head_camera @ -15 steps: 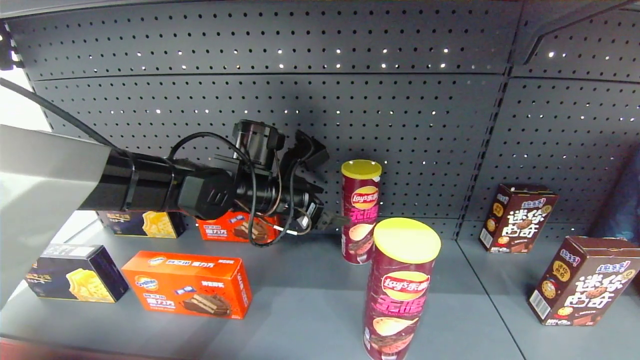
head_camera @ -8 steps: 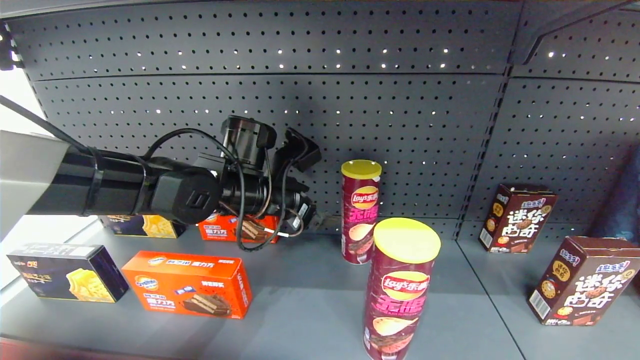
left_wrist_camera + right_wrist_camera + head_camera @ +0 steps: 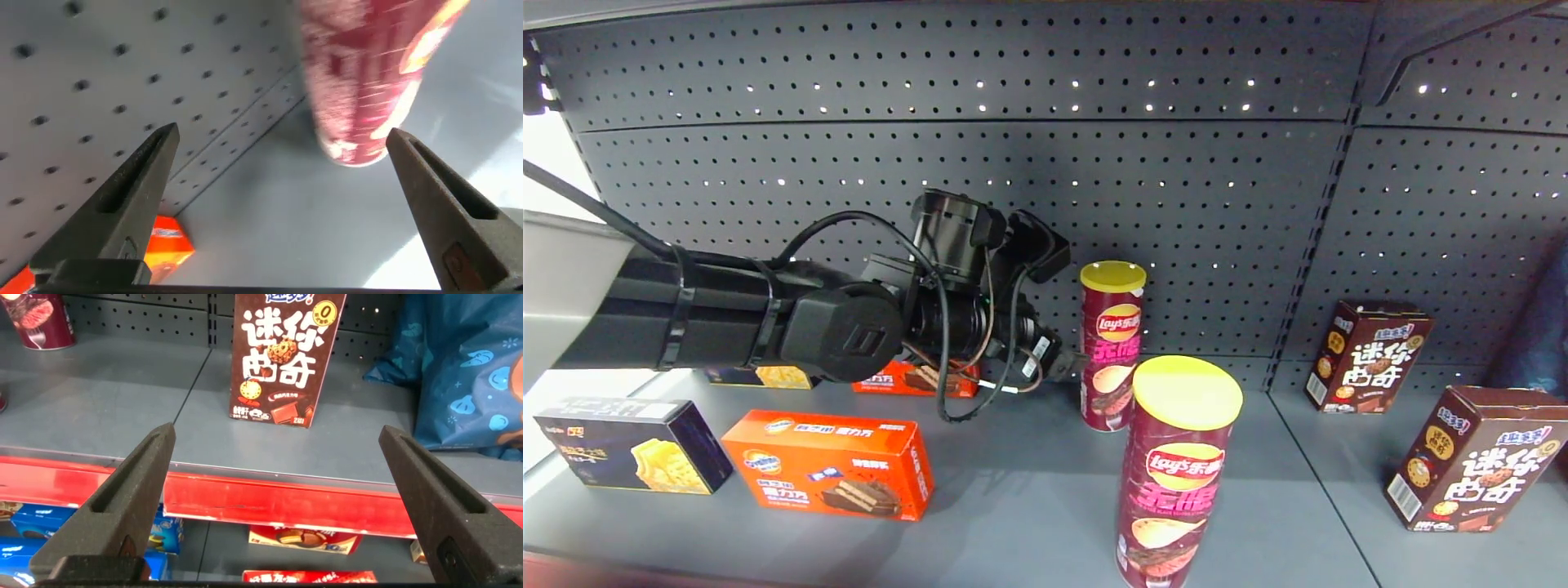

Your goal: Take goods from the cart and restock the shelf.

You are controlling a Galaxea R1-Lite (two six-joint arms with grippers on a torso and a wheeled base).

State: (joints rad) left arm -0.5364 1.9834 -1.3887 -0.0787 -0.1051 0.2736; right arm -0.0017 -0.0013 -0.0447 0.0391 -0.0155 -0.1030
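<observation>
Maroon rear can (image 3: 1112,343), front can (image 3: 1176,474) upright on shelf (image 3: 1013,523), frame centre: stocked. Left gripper (image 3: 1070,361) beside rear can, jaws spread, empty; right gripper (image 3: 278,433) likewise. Next left gripper approach to rear can likely.

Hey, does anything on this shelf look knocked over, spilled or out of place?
Nothing stands out. The back chip can and the front chip can both stand upright with lids on. The front orange box and the brown cookie boxes look intact, and nothing is spilled on the shelf.
</observation>
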